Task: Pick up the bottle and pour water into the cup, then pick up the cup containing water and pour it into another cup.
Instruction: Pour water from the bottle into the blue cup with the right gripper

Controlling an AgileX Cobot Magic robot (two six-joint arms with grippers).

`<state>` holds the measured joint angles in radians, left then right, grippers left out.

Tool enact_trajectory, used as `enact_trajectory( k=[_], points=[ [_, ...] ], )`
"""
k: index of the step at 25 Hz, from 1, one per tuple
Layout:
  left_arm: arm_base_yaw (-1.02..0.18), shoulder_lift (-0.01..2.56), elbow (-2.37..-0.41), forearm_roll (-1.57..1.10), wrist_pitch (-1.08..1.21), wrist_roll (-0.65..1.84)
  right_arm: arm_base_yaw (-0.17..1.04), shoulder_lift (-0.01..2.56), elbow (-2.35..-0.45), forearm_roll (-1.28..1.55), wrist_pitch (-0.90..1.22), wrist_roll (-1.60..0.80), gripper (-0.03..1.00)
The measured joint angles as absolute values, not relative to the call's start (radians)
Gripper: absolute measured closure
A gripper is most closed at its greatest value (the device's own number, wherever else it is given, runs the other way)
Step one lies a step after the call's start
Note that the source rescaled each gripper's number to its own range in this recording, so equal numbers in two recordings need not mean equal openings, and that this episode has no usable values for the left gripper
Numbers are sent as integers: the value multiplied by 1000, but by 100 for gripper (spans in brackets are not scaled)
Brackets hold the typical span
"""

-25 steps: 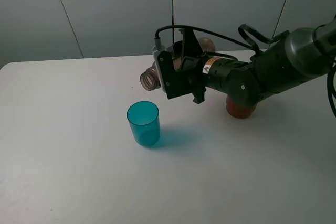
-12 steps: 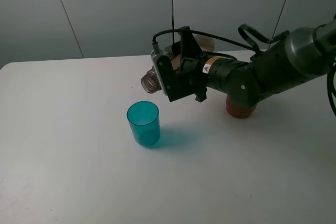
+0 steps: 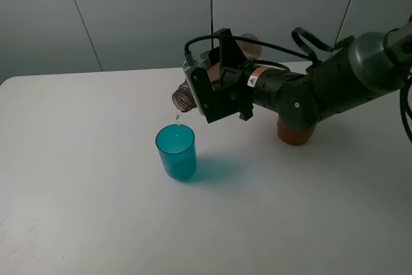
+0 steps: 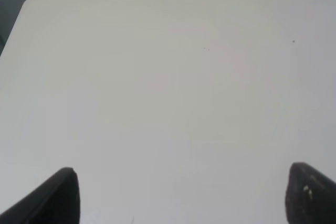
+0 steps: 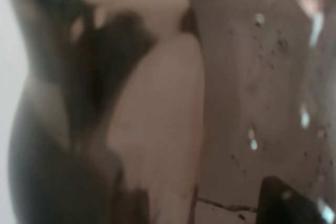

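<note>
While my right claw [image 3: 219, 93] clenched the tilted bottle [image 3: 184, 97], neck just above the cup [image 3: 176, 151], my arm [image 3: 335, 82] hid most of another cup [image 3: 293, 134]. The right wrist view showed only blurred bottle wall. My left claw [image 4: 181, 198], fingertips cut off, stood released over the table [image 4: 168, 77].

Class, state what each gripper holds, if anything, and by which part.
The right gripper holds the tall smoky-grey transparent plastic bottle around its mid-body; the left gripper holds nothing.
</note>
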<state>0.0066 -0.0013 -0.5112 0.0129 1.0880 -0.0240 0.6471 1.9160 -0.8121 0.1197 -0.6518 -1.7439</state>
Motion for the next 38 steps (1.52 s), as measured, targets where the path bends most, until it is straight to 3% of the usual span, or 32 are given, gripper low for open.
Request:
enact_trajectory(
  k=[38],
  points=[
    [7, -1, -511, 13, 1088, -22, 647, 1918, -812, 37, -657, -1847, 96]
  ],
)
